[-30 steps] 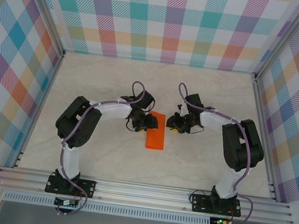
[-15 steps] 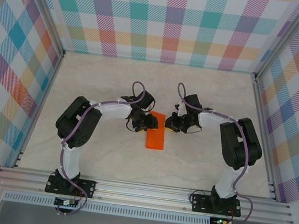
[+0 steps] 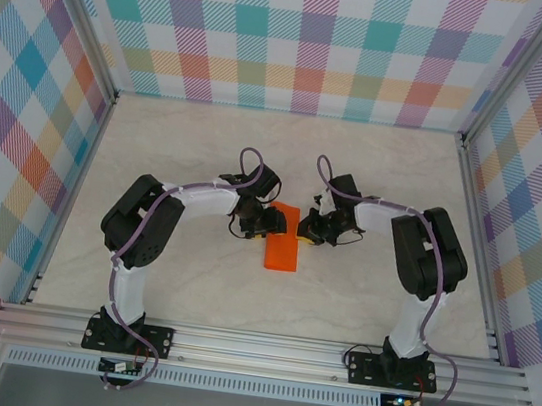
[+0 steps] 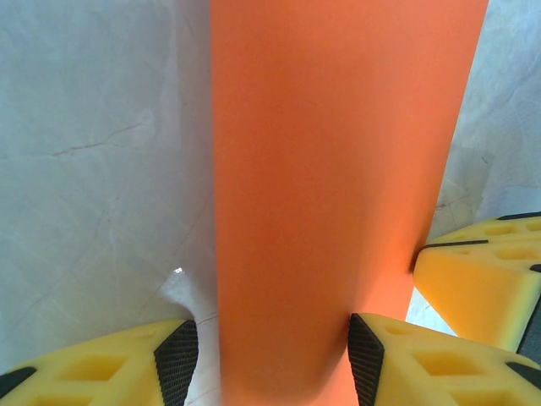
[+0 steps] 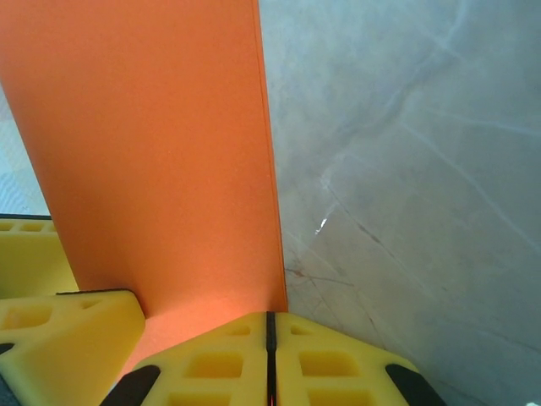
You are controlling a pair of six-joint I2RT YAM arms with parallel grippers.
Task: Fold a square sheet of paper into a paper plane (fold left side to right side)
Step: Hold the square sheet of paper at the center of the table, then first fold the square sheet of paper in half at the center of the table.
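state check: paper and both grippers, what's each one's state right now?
paper: folded to a narrow strip, lying flat on the table.
left gripper: open, straddling the strip's left long edge, not clamped on it.
right gripper: shut, tip at the strip's long edge; can't tell if it pinches the paper.

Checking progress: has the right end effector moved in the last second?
Yes. The right end effector slid left, up to the orange paper, which stayed put.
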